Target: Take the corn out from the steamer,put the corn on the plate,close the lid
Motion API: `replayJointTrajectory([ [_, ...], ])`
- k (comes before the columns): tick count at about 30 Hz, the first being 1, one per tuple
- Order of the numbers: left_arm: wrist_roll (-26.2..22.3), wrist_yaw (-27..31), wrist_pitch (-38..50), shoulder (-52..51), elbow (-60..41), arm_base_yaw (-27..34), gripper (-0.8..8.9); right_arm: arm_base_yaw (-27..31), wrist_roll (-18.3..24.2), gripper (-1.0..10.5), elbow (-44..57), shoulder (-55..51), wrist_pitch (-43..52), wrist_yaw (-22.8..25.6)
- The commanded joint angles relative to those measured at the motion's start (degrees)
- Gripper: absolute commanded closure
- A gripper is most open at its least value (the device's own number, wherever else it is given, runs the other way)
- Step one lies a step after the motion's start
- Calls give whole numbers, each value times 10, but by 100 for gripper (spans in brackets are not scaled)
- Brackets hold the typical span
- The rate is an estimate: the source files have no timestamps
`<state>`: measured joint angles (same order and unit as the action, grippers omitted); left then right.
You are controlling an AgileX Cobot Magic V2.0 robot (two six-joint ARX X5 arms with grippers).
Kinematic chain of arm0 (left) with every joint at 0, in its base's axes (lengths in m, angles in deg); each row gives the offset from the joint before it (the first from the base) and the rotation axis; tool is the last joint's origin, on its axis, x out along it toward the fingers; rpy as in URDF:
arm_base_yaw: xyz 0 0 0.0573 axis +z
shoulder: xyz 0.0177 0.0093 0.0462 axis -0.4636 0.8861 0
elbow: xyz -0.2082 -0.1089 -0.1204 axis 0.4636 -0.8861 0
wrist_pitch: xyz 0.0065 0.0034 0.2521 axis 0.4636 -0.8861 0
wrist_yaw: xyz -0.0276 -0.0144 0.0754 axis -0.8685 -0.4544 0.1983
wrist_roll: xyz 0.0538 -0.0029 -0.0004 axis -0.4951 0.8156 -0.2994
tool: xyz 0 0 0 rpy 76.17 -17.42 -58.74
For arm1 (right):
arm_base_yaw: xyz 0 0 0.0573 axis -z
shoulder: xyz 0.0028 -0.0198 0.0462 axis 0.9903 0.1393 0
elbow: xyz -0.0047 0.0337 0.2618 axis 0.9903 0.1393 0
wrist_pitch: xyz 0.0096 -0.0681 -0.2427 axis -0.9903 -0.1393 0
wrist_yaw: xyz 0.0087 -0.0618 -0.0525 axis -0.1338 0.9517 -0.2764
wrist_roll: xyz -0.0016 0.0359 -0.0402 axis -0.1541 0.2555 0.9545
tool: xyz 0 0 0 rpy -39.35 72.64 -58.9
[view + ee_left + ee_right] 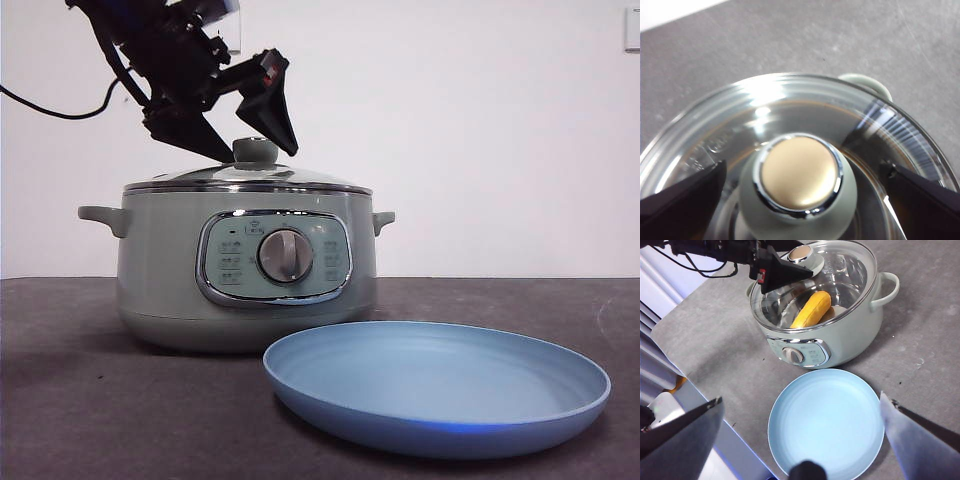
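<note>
The pale green steamer (160, 270) stands on the table with its glass lid (250, 178) resting on it. Through the glass, the yellow corn (812, 309) lies inside the steamer (840, 345). My left gripper (802, 167) is open, one jaw on either side of the lid's knob (799, 172), apart from it; the front view shows this left gripper (257, 153) coming down from the upper left. The light blue plate (440, 385) sits empty in front of the steamer. My right gripper (801, 399) hangs open high above the plate (827, 420).
The dark grey table runs to an edge close beside the plate (735, 425). A side handle (887, 287) juts from the steamer. The left arm's black cable (60, 110) hangs at the upper left.
</note>
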<state>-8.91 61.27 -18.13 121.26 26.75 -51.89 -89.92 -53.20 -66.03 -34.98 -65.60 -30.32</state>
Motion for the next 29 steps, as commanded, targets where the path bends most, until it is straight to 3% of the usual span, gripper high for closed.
replayJointTrajectory([
  [1,-7,3,2,6,-1,-5,392,-1,0,329,0,0,1,1],
  [5,-7,3,-1,6,-1,-5,635,-1,0,329,0,0,0,0],
  [10,-5,2,-3,6,-1,-5,827,-1,0,330,0,0,0,1],
  [29,11,0,18,-58,1,-4,822,-1,-4,329,0,0,1,1],
])
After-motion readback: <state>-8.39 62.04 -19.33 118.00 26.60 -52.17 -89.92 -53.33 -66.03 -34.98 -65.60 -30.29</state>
